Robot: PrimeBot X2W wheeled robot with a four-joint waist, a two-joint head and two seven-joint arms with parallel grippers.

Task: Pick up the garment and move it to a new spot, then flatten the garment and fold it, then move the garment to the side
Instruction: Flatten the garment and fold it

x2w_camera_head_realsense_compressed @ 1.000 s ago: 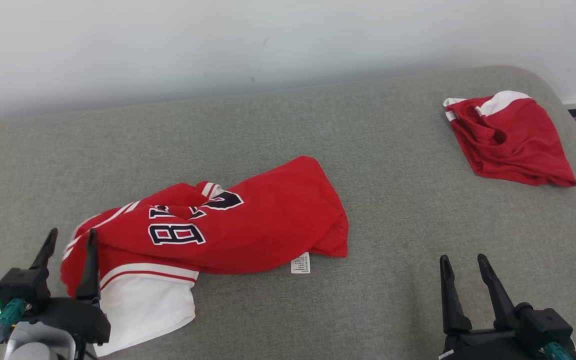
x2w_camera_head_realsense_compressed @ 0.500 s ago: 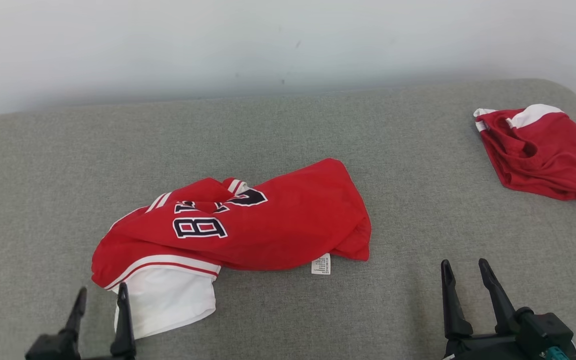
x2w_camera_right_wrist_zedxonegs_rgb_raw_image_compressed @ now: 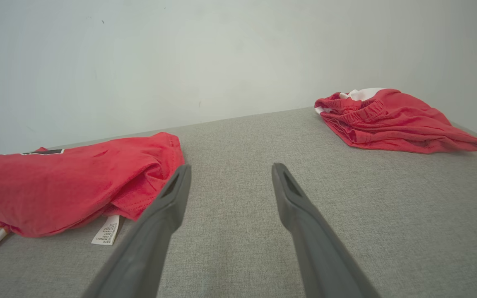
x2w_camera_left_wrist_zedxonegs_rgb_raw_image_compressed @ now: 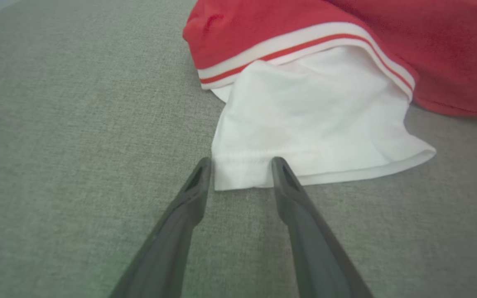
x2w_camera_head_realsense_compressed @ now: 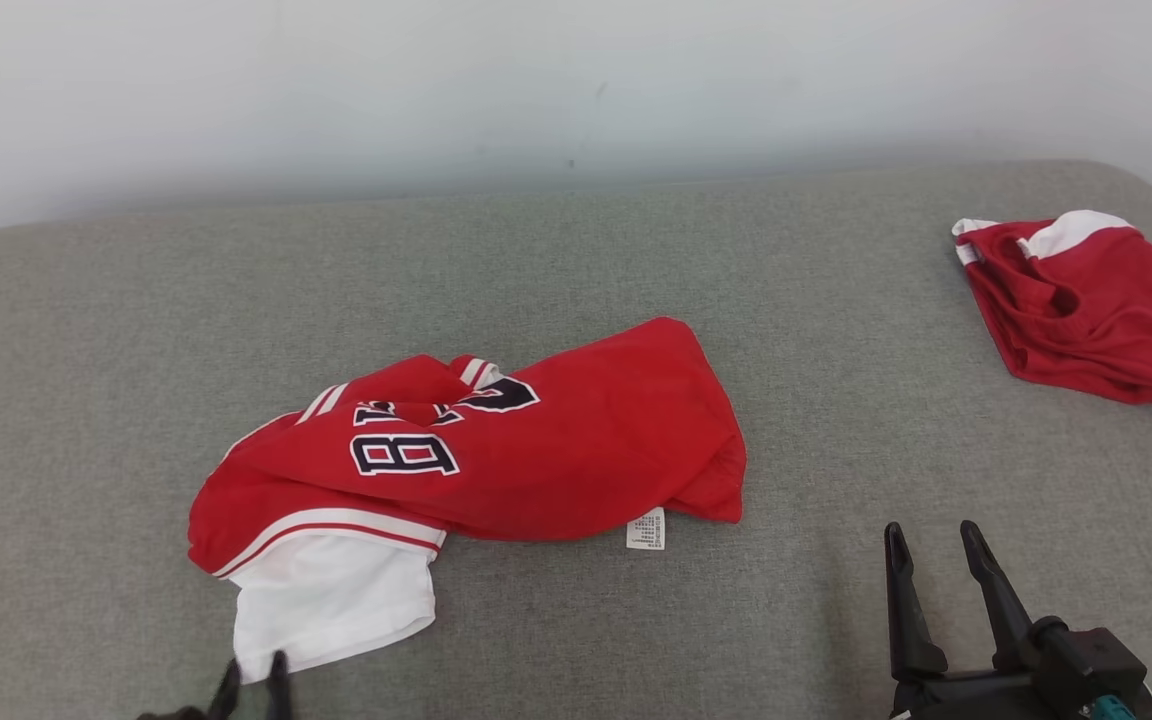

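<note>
Left gripper (x2w_camera_left_wrist_zedxonegs_rgb_raw_image_compressed: 240, 167) brought down, low, fingers spread by white sleeve hem (x2w_camera_left_wrist_zedxonegs_rgb_raw_image_compressed: 304, 165), pinching nothing. Right gripper (x2w_camera_head_realsense_compressed: 931, 545) idle, fingers spread. Red jersey (x2w_camera_head_realsense_compressed: 556, 455) let go, bunched mid grey cushion (x2w_camera_head_realsense_compressed: 636, 250); flattening likely next. Red shorts (x2w_camera_head_realsense_compressed: 1086, 310) far right

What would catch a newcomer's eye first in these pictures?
The crumpled red jersey with dark lettering lies midway across the grey cushion, its white section nearest the robot. A second red garment sits at the far right. The left end effector stands open, its tips at the white section's edge.
</note>
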